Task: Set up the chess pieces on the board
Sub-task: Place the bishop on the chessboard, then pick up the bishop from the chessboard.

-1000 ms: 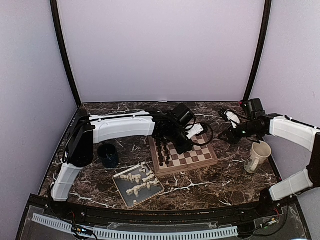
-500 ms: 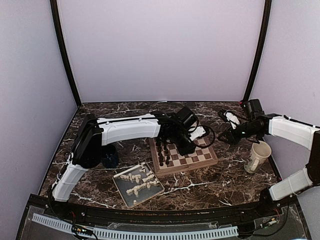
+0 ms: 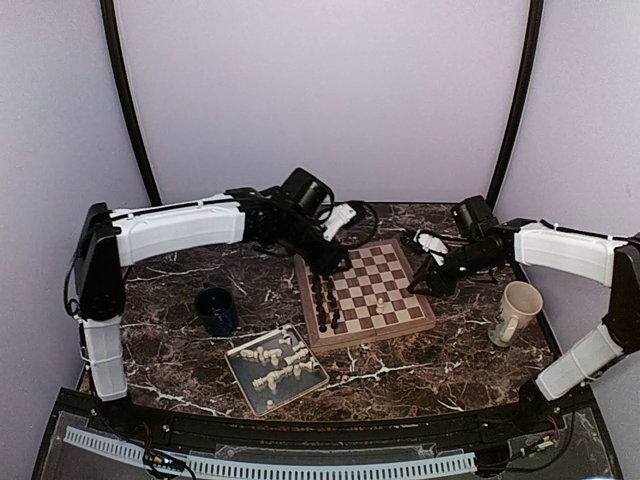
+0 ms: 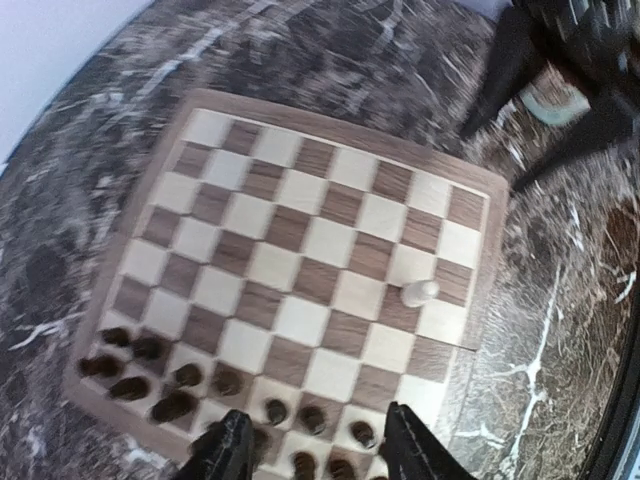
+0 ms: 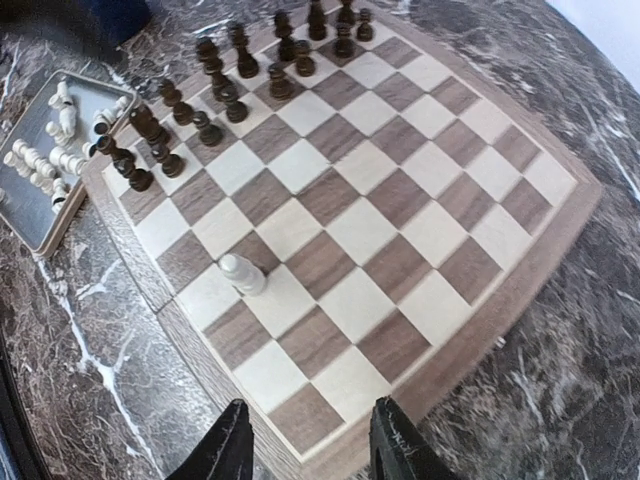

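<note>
The board point(image 3: 392, 268) lies mid-table with dark pieces point(image 3: 325, 300) along its left side. One cream chess piece point(image 3: 379, 306) stands alone near the middle of the board's near edge; it also shows in the left wrist view point(image 4: 419, 292) and the right wrist view point(image 5: 242, 273). More cream chess pieces point(image 3: 272, 366) lie in the grey tray point(image 3: 262, 405). My left gripper point(image 3: 335, 264) hovers above the board's far left corner, open and empty point(image 4: 318, 452). My right gripper point(image 3: 422, 283) hangs open over the board's right edge point(image 5: 310, 440), empty.
A dark blue mug point(image 3: 215, 310) stands left of the board. A cream mug point(image 3: 517, 312) stands at the right, near the right arm. The tray point(image 5: 70, 215) sits in front of the board's left corner. Walls close the table on three sides.
My left gripper opened, leaving the cream piece standing on the board, and drew back up and left. My right gripper moved left to the board's right edge.
</note>
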`<state>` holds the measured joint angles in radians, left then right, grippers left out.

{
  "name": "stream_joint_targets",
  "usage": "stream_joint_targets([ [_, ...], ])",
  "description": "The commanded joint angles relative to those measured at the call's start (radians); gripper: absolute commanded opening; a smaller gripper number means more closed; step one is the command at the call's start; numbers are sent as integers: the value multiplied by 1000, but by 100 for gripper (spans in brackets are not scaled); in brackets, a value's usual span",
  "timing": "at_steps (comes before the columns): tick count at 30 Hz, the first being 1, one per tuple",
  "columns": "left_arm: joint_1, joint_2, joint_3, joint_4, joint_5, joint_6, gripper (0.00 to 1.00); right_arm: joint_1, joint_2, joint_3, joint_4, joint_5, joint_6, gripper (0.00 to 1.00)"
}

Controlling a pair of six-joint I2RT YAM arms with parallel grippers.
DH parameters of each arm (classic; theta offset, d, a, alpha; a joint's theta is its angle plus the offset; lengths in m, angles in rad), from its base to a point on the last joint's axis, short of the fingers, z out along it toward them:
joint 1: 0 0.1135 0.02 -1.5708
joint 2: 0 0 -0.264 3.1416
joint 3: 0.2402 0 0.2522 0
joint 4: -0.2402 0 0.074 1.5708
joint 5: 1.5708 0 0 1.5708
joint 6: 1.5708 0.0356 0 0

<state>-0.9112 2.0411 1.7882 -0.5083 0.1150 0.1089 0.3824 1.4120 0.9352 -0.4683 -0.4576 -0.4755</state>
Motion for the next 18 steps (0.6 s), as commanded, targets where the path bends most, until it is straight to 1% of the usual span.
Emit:
stream_joint_targets([
  [1,118,-248,-219,191,-22,-115,47,71,98,107,-53,-34,-24,41],
  [5,192,-387,-399,295,-56,-130,48,114,216,200,-86,-55,-24,40],
  [8,227,-447,-476,337,-87,-123,48,140,275,266,-112,-55,-29,40],
  [11,241,-472,-518,365,-110,-112,49,165,324,308,-137,-46,-24,40],
  [18,254,-467,-532,370,-73,-118,49,204,389,341,-179,-26,-20,40],
])
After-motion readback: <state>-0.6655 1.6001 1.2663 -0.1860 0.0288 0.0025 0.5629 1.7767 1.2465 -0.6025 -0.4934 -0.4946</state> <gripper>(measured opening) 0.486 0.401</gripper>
